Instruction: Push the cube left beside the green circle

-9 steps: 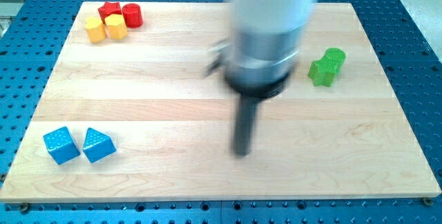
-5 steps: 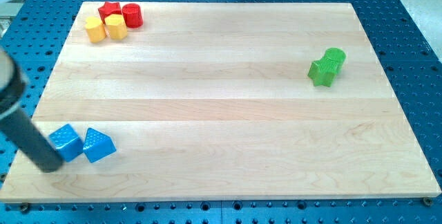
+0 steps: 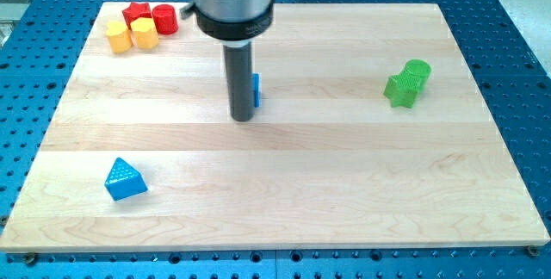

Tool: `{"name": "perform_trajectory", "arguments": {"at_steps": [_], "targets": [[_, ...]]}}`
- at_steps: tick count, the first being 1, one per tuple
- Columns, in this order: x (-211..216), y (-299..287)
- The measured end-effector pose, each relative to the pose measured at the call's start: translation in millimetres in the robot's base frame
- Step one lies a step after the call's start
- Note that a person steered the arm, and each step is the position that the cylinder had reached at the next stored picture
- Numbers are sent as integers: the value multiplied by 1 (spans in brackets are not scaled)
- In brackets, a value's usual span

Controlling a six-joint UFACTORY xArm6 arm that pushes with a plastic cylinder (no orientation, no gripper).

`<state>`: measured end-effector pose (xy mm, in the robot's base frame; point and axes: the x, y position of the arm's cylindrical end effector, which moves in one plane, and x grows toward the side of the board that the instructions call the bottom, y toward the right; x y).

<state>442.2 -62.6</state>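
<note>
Half done at best: blue cube (image 3: 256, 89) sat mostly hidden behind tool tip (image 3: 243, 119), touching, well left of green circle (image 3: 417, 71); no grasp.

We count eight coloured blocks on the wooden board (image 3: 344, 184): two blue (a triangular one (image 3: 124, 180) and a mostly hidden one (image 3: 256, 89)), two green (image 3: 406, 83), two red (image 3: 151, 15), two yellow (image 3: 132, 34).

A robotics lab: a wooden desk (image 3: 344, 193) sits on a blue perforated mounting plate (image 3: 516, 46) dotted with bolt holes, under an industrial arm (image 3: 231, 3).
</note>
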Motion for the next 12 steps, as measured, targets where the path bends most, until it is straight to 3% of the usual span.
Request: {"name": "perform_trajectory", "arguments": {"at_steps": [1,2,3,4,6,7,9,10,12], "targets": [[-29,7],[-34,98],[-31,99],[-56,58],[-78,144],[-132,132],[-102,211],[-130,169],[-86,184]]}}
